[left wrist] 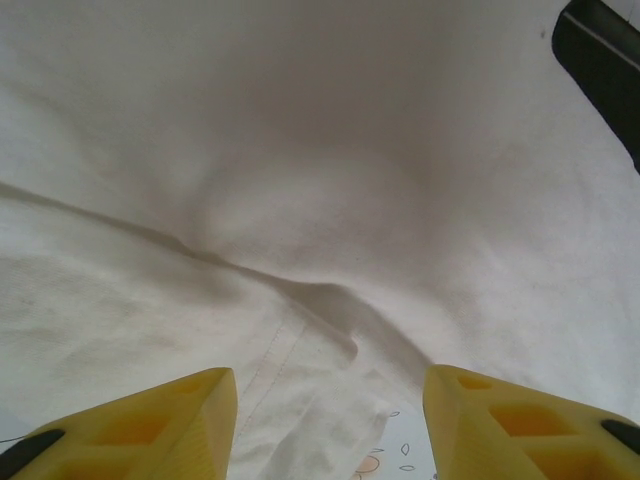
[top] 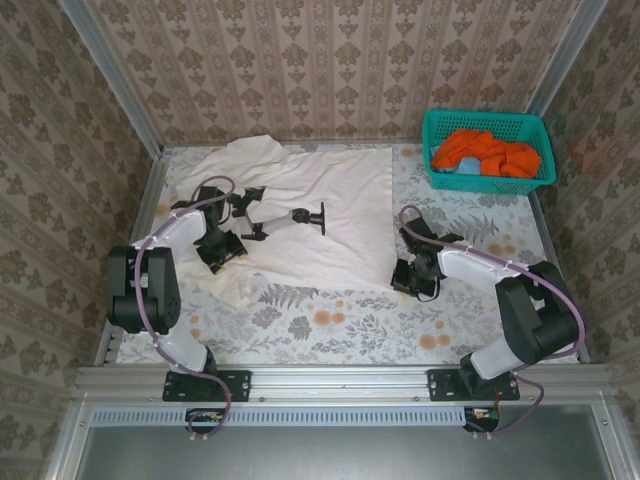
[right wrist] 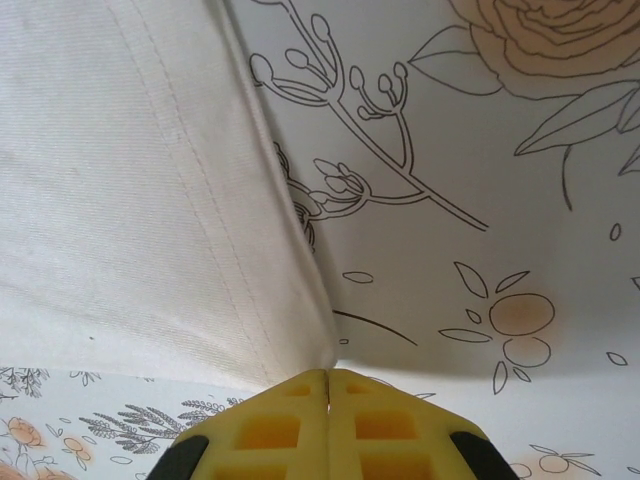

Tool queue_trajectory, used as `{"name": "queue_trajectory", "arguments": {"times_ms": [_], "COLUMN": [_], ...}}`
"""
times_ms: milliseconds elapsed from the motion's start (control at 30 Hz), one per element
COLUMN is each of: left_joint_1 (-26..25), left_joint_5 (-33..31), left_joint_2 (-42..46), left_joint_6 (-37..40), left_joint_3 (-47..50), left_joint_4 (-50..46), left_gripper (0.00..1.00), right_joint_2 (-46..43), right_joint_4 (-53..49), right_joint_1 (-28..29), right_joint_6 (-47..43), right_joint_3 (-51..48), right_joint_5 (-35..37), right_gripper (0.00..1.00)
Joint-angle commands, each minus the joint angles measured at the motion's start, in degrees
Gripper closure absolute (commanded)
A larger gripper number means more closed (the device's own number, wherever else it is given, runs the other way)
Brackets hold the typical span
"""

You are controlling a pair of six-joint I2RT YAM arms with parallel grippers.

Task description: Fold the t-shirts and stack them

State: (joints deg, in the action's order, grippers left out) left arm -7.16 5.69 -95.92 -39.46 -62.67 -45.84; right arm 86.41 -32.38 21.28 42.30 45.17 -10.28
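- Left arm (top: 150, 280): elbow folded back towards the near-left, forearm reaching in over the left side of the table; left gripper (top: 225, 250) sits low over the left part of the cream-white t-shirt (top: 330, 195).
- Left wrist view: the two yellow fingers (left wrist: 150, 425) stand well apart, open, with nothing clamped; shirt cloth lies beyond and between the tips.
- Right arm (top: 530, 310): elbow bent out to the right, forearm angled in and leftward; right gripper (top: 408, 277) is down at the shirt's near-right corner.
- Right wrist view: the yellow fingers (right wrist: 270, 430) are pressed flat together; the shirt's hemmed corner runs down to the seam between their tips, so they appear clamped on that corner.
- Cream-white t-shirt: spread mostly flat across the far-left and middle of the table; far-left part rumpled and bunched; black printed marks (top: 290, 217) on its left half.
- Cloth, close up from the left wrist: soft, matte, fine weave; one long shallow crease crossing from the left, plus a rounded pucker; a stitched hem near the bottom edge.
- Cloth, close up from the right wrist: double line of stitching along the hem, faint ribbed weave.
- Orange t-shirts (top: 485, 152): crumpled heap inside the teal basket (top: 432, 135) at the far-right corner; basket is plastic lattice, rectangular, well apart from the white shirt.
- Table cover (top: 330, 320): pale sheet printed with line-drawn leaves and orange blossoms; smooth where bare.
- Walls (top: 330, 60): beige damask pattern on three sides.
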Motion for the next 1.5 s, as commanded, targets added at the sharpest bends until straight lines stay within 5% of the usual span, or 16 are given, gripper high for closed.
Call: {"name": "queue_trajectory", "arguments": {"times_ms": [0,1033,1300,1467], "left_joint_1": [-0.5,-2.4,-2.4,-1.4], "left_joint_5": [-0.4,-2.3,-3.5,-6.9], "left_joint_2": [-1.0,-2.0,-0.3,7.2], "left_joint_6": [-1.9,-2.9,-2.3,-0.8], "left_joint_3": [-1.6,1.2,1.0,2.7], "left_joint_4": [0.0,0.4,-1.5,-5.5], "left_gripper": [0.50,0.75,1.00,1.00], "right_joint_2": [-1.1,-1.3,-2.0,-5.2], "right_joint_4": [-0.8,-0.4,-1.4,-2.6], "right_joint_1": [0.3,0.0,-0.4,-2.8], "right_joint_6": [1.2,0.5,0.7,1.4], "right_joint_3": [-1.4,-2.0,-1.8,-3.2], "right_joint_5": [0.4,0.4,1.6,2.4], "right_gripper": [1.00,1.00,1.00,1.00]}}
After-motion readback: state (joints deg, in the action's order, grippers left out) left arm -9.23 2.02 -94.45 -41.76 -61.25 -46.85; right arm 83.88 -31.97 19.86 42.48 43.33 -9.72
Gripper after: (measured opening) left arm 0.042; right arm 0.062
